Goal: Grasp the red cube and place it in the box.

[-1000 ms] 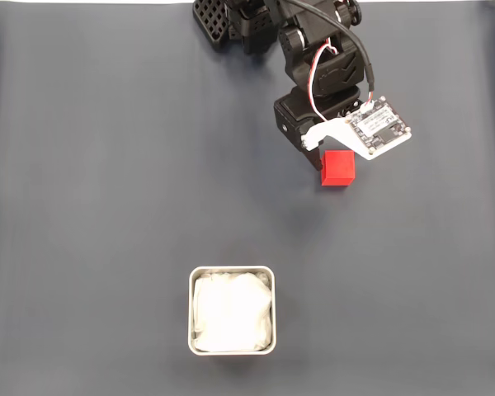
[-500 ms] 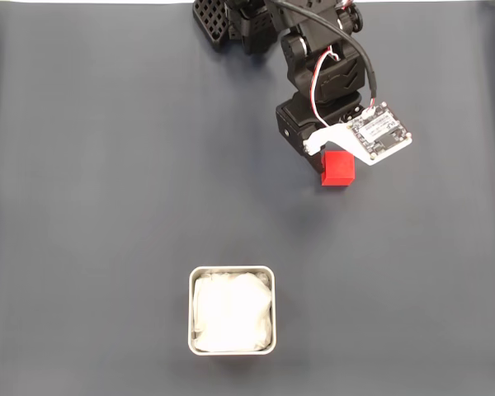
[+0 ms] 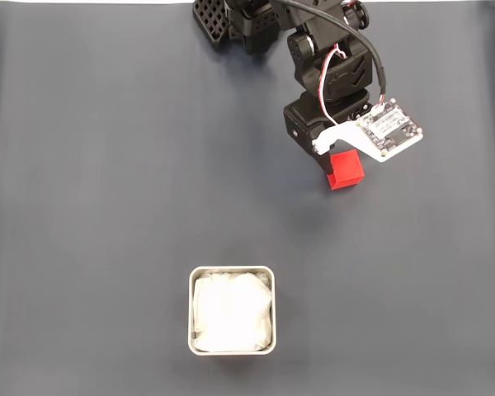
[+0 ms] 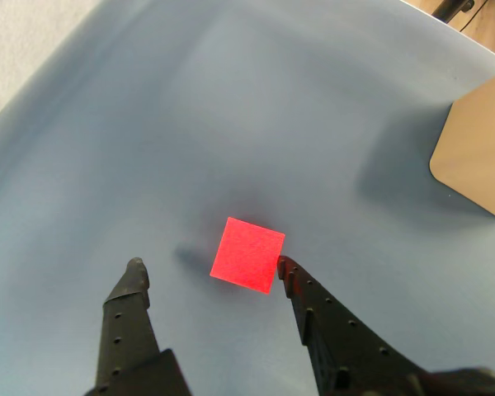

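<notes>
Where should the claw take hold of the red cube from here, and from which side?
Grip the red cube across two opposite flat side faces, coming down from above. In the wrist view it sits skewed to the open claw, one fingertip touching its corner, so rotating the wrist to square the fingers with the faces would likely help.

perhaps a lab: dark mat (image 3: 107, 165) on table

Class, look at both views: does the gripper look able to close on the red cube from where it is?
Probably yes. The gripper is open, the red cube lies between its fingertips against one finger, and nothing blocks it.
</notes>
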`<action>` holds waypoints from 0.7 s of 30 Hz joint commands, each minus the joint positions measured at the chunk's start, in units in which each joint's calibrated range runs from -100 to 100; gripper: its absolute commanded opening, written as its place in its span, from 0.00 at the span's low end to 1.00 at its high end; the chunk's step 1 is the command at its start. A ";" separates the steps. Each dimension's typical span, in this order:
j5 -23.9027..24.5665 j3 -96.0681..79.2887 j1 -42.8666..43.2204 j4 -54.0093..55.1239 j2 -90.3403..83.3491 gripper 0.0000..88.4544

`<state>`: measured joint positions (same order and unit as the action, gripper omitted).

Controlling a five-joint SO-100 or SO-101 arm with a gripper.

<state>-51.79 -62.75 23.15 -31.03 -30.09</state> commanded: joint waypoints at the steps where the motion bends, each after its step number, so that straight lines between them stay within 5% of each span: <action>1: 0.73 2.44 0.79 1.19 -0.24 0.41; 21: 0.59 2.44 2.85 4.30 0.11 0.41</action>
<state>-51.79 -62.75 25.22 -28.00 -30.09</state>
